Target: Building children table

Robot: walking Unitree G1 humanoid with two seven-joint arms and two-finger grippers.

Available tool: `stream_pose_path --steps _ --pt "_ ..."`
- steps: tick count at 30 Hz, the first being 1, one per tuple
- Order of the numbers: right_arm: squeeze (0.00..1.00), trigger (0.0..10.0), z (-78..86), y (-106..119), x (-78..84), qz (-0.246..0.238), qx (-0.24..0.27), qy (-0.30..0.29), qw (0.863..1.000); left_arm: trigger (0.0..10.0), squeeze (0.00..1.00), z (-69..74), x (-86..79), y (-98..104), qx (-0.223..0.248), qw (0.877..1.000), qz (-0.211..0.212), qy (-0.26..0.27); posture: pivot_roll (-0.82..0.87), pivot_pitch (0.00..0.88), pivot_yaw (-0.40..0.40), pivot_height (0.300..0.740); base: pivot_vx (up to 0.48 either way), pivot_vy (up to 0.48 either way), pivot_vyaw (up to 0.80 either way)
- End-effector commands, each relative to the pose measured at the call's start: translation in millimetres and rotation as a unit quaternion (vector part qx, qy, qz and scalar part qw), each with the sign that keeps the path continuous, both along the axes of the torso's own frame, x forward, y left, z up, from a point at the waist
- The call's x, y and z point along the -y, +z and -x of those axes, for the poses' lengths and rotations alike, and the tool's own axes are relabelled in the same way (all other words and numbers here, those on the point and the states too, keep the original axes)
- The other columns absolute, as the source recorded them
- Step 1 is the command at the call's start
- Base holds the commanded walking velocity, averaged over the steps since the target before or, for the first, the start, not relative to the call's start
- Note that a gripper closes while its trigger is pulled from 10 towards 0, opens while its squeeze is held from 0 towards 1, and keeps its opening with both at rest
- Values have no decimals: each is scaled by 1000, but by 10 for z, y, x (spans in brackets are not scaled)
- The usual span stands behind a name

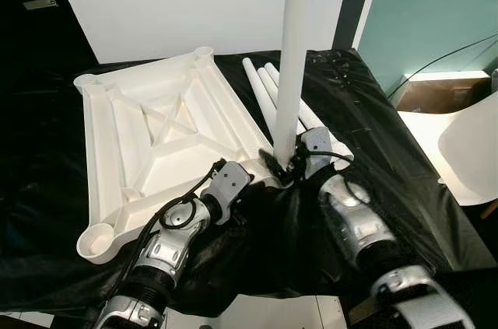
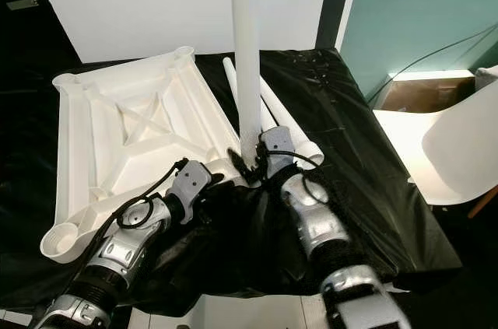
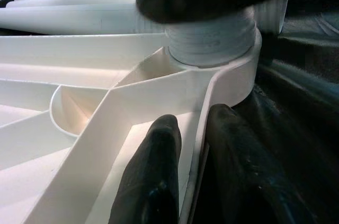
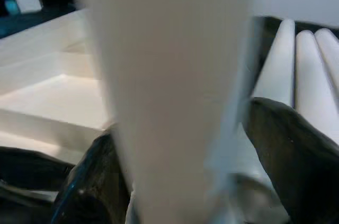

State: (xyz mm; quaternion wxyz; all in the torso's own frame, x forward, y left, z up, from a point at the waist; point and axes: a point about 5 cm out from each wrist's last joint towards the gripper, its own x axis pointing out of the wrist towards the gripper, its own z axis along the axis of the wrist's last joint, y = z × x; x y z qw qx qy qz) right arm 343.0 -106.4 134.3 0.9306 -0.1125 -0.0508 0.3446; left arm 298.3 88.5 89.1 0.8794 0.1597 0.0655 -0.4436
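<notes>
Black cloth covers the bench where the tabletop [image 1: 163,142] lies face down, one leg [image 1: 294,49] upright in its near corner socket [image 3: 233,73].

Right gripper [image 1: 286,167] stands open around the leg low down, a finger on each side; left gripper [image 3: 193,171] pinches the tabletop's rim wall just beside the socket, steadying it. To do this well, I would keep the leg plumb, turn the thread [image 3: 212,41] home without cross-threading, and hold the rim firm. Spare legs [image 1: 264,88] lie alongside. The leg's top is cut off; thread depth is hard to judge.
</notes>
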Motion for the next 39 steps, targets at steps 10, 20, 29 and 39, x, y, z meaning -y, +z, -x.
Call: stream_pose_path --steps 10,20,29,39 --pt "0 0 -86 -67 133 56 -51 24 997 10000 0 151 4 -299 -67 997 -31 -24 12 0 -3 740 0 0 0" --pt "0 0 176 -287 -128 -104 -38 -83 990 10000 0 159 -34 -305 -67 997 -35 -22 30 0 -13 740 0 0 0" --pt "0 10000 137 -240 -184 -151 -13 -179 972 10000 0 129 -54 -283 -62 997 -36 -16 33 0 -5 740 0 0 0" --pt "1000 10000 131 -187 -224 -116 -17 -80 990 10000 0 130 -41 -293 -63 997 -32 -13 33 0 -13 740 0 0 0"
